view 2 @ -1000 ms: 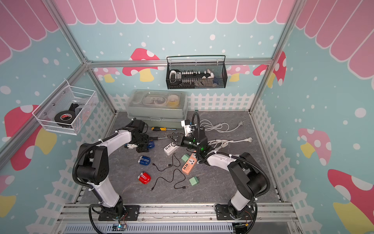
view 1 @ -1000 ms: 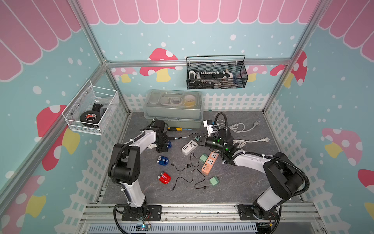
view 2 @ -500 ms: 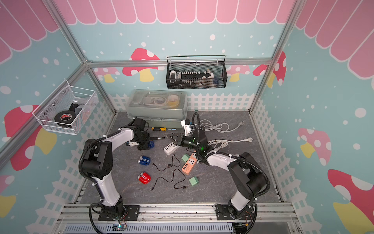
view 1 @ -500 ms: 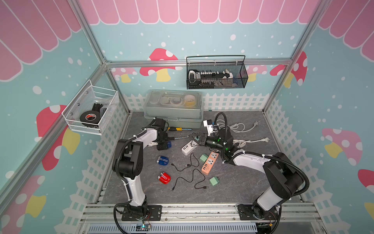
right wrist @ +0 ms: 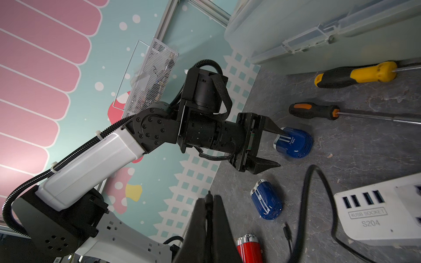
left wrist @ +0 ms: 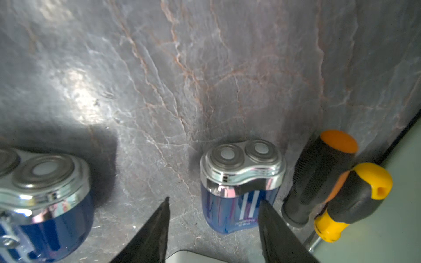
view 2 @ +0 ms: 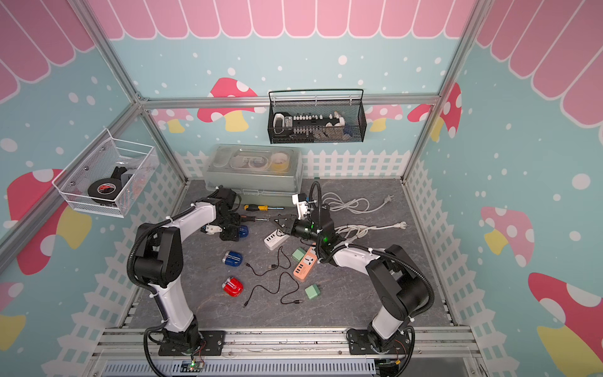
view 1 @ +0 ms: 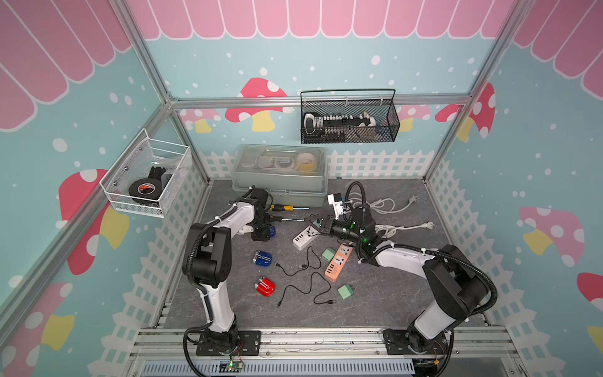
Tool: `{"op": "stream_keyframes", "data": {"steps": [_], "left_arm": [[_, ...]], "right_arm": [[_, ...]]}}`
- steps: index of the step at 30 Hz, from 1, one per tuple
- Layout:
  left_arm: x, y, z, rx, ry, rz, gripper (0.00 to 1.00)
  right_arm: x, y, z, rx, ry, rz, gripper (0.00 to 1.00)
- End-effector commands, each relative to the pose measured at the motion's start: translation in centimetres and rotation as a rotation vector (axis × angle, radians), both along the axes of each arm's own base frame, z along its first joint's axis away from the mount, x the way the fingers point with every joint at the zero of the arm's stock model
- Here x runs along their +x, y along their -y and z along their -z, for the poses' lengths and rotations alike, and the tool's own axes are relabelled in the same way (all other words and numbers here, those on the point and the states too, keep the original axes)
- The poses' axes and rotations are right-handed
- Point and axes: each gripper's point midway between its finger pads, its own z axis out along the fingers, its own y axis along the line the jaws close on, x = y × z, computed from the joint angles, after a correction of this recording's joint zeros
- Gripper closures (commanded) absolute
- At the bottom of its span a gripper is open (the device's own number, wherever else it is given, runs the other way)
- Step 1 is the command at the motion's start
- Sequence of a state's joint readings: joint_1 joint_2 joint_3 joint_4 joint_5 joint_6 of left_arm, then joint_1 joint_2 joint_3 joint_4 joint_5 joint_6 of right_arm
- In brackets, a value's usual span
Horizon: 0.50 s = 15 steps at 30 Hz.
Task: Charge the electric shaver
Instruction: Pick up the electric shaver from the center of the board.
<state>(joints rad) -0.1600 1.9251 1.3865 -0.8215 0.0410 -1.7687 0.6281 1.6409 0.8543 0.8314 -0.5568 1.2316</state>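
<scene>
low at the back left of the grey tabletop [view 1: 375,293], just in front of the clear plastic box [view 1: 280,178]: left hand [view 1: 262,229], parted to a middling width and set about the blue shaver [view 1: 271,231]. not clamped on it: in the left wrist view, one of the fingers [left wrist: 275,225] overlapping the shaver's edge, the other clear of its opposite side with bare tabletop between. in the right wrist view likewise, one finger at the shaver's silver end, the other apart from it. blue shaver resting on the tabletop, two round silver heads and white body stripes showing in the left wrist view. just beside it, the handle of the orange-and-black screwdriver [left wrist: 319,175]. next beyond that, the yellow-and-black screwdriver [left wrist: 355,200], along the foot of the box.

near the middle of the tabletop: right hand [view 1: 308,219], squeezed fully together, close to the white usb strip [view 1: 303,240]. fingers [right wrist: 219,218] pressed flat against each other in the right wrist view. cannot tell about any thin thing pinched there.

nearer the robot's bases, apart from the left hand: second blue shaver [view 1: 262,259], then red shaver [view 1: 265,286]. beside them, loose black cables [right wrist: 312,167], an orange power strip [view 1: 337,263] and two green adapters [view 1: 345,291].
</scene>
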Motion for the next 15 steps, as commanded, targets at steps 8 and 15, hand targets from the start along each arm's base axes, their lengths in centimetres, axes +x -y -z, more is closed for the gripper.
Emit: {"op": "stream_keyframes", "data": {"steps": [8,15], "left_arm": [[0.0,-1.1,2.6,0.075,-0.092,0.072,0.31],[1.1,-0.3,0.0,0.064,-0.011,0.113,0.30]], "right_arm": [[0.3,0.2,-0.1,0.016,0.005,0.016,1.00],[0.4,0.2,0.1,0.016,-0.004,0.018,1.00]]}}
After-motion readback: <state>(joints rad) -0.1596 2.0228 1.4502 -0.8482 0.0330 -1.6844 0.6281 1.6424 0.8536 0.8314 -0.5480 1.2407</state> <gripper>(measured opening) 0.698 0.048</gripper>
